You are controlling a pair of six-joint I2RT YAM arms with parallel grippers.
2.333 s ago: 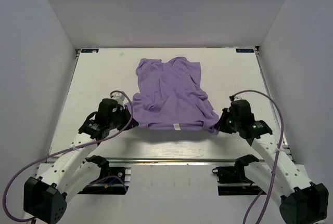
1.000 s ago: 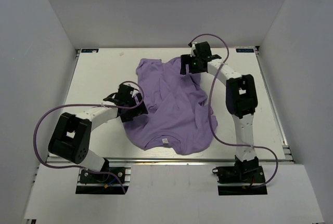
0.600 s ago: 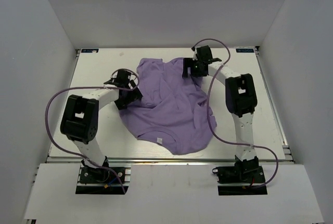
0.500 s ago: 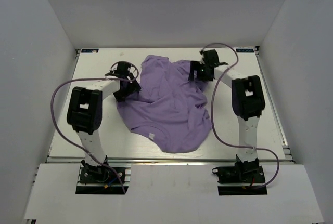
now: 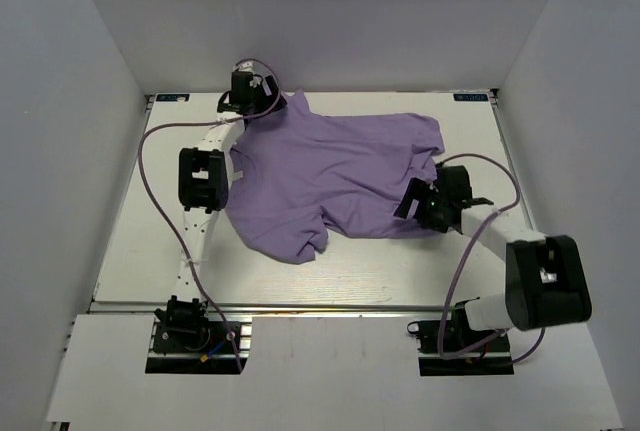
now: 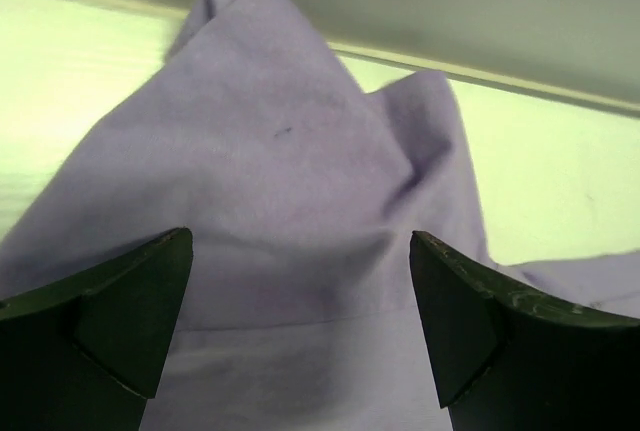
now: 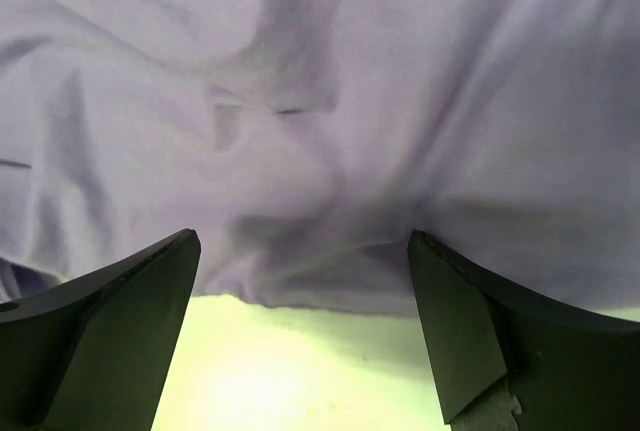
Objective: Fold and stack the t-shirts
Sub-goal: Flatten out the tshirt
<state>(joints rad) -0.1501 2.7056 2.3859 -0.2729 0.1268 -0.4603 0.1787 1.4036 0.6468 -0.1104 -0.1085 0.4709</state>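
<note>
One lavender t-shirt lies spread out and wrinkled across the white table, reaching from the back left corner to the right of middle. My left gripper is at the shirt's back left corner, open, and in the left wrist view its fingers stand wide over a raised fold of the t-shirt. My right gripper sits at the shirt's near right edge. It is open too, and the cloth's hem runs between its spread fingers, just behind the tips, with cloth under them.
Grey walls enclose the table on the left, back and right. The left arm stretches along the table's left side, its purple cable looping beside it. The right arm's cable arcs over the table's right side.
The shirt has been swung round and pulled out wider across the table. My left arm has reached to the back left corner; my right arm has drawn back to the shirt's near right edge.
</note>
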